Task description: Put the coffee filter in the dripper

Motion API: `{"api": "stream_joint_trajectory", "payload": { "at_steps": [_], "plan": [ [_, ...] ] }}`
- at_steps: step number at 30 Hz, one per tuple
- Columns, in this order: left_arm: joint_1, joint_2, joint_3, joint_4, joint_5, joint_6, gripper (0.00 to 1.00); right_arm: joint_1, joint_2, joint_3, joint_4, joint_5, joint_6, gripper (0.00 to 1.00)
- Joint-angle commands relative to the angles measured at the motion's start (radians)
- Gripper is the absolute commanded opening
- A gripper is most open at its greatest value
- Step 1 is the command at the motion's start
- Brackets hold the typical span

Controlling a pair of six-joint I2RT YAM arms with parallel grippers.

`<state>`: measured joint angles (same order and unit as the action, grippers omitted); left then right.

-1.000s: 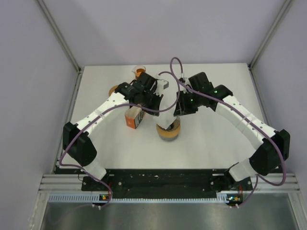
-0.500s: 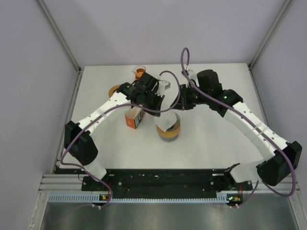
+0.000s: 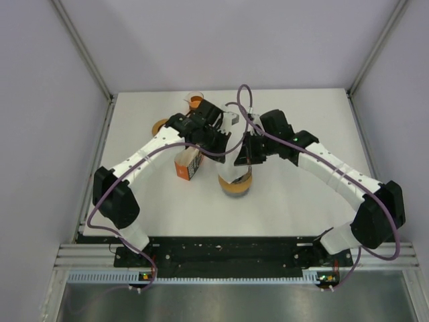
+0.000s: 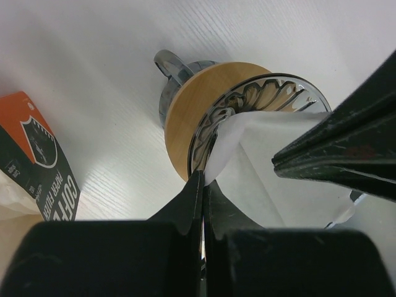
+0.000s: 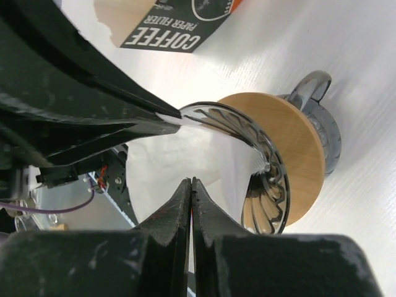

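Top view: white paper coffee filter (image 3: 230, 168) stood half-seated in the wood-collared glass dripper (image 3: 236, 188). Left wrist: left end effector (image 4: 202, 185) pinched the filter's rim. Right wrist: right end effector (image 5: 190, 189) pinched the opposite wall; seating was in hand, and the next move likely called for lowering, then release.

Both arms reach from the near edge toward the tabletop's middle, elbows pushed outward and forearms angled inward, so the wrists nearly meet. The left gripper (image 3: 218, 139) points right and down, its fingers (image 4: 185, 204) pressed together on the filter's (image 4: 253, 179) edge. The right gripper (image 3: 245, 155) faces it from just beside, its fingers (image 5: 173, 210) also closed tip to tip. Whether paper lies between them cannot be told. Purple cables (image 3: 242, 92) loop off both wrists.
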<state>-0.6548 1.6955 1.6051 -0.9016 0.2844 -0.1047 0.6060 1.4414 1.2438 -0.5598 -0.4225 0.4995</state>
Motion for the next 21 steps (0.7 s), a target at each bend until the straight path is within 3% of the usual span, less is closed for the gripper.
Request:
{"api": "stream_joint_trajectory", "payload": {
  "at_steps": [1, 7, 17, 21],
  "plan": [
    [-0.002, 0.000, 0.042, -0.007, 0.036, 0.011, 0.00, 0.009, 0.005, -0.032, 0.054, 0.027, 0.013, 0.00],
    [0.006, -0.003, 0.042, -0.008, 0.050, 0.014, 0.00, 0.011, 0.005, -0.058, 0.064, 0.048, 0.022, 0.00],
    [0.046, -0.020, 0.122, -0.056, 0.113, 0.046, 0.53, 0.078, 0.048, 0.005, -0.024, 0.194, -0.038, 0.00],
    [0.096, -0.036, 0.154, -0.080, 0.166, 0.037, 0.63, 0.119, 0.083, 0.068, -0.092, 0.272, -0.075, 0.00]
  ]
}}
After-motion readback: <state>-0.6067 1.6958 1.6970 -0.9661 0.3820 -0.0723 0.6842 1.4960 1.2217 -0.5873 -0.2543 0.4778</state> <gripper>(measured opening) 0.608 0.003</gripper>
